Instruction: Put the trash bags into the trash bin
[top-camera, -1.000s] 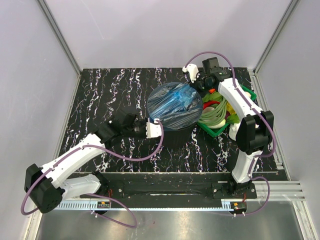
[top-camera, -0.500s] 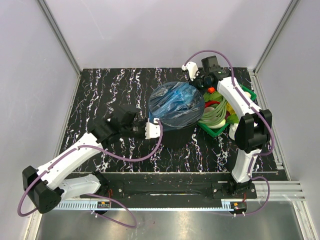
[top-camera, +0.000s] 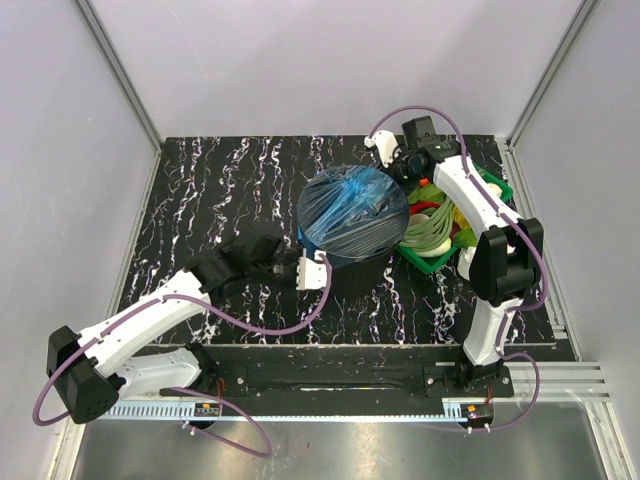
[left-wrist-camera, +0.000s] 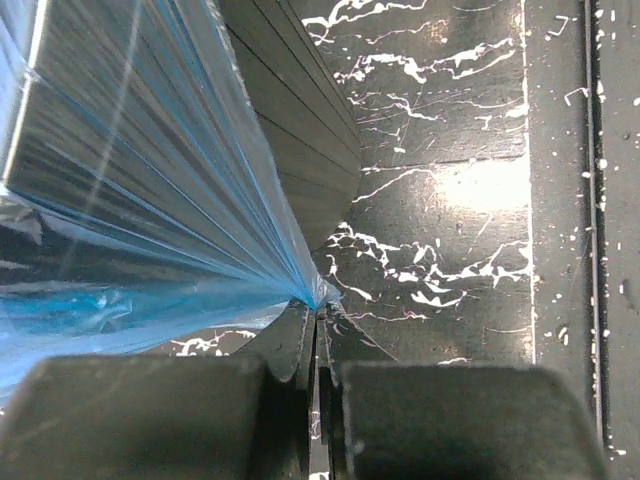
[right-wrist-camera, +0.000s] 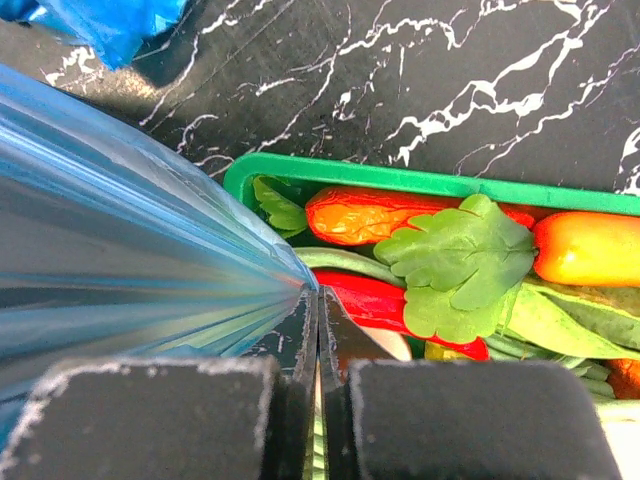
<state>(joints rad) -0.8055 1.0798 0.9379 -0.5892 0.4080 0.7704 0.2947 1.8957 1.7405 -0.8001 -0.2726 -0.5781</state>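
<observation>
Blue trash bag (top-camera: 352, 205) film was found stretched across the trash bin (left-wrist-camera: 292, 115) mouth. It was pinched on opposite sides: left gripper (left-wrist-camera: 316, 318) near-left, right gripper (right-wrist-camera: 318, 300) far-right.

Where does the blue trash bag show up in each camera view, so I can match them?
Top external: trash bag at centre, a round blue sheet taut between the arms.
Left wrist: trash bag fills the left half, fanning up from the shut left gripper.
Right wrist: trash bag fills the left half, fanning from the shut right gripper.
Shared landmark: the black white-veined table, seen in all three.
</observation>
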